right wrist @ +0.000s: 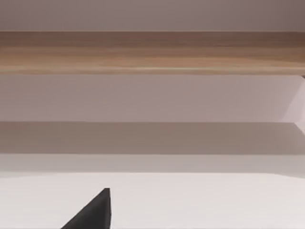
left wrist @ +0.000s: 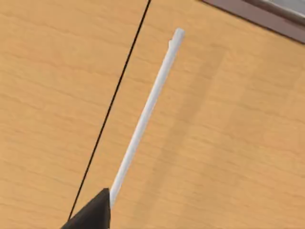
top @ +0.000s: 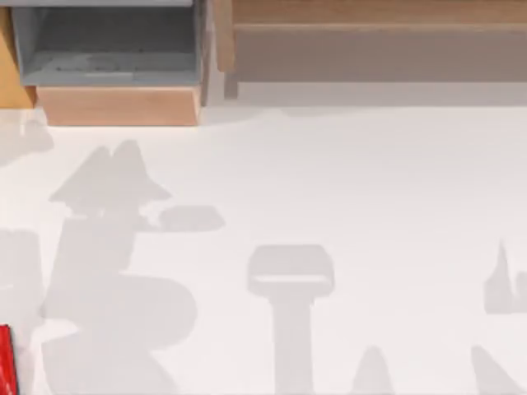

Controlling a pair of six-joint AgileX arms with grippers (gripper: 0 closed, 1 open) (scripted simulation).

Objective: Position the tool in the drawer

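Sitting open at the top left of the surface, the drawer is showing its grey floor behind the tan front panel, while the tool is lying as a red sliver at the bottom-left edge, well apart from it. That sliver is running roughly toward the drawer, though too little is showing to be sure. The left arm is probably nearer; I cannot tell either hand's state.

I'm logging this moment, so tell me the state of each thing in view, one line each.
drawer: pulled open, no tool inside its grey interior.
tool: red body lying on the table at the near left edge, outside the drawer.
wooden unit: standing at the far side of the table, right of the drawer.
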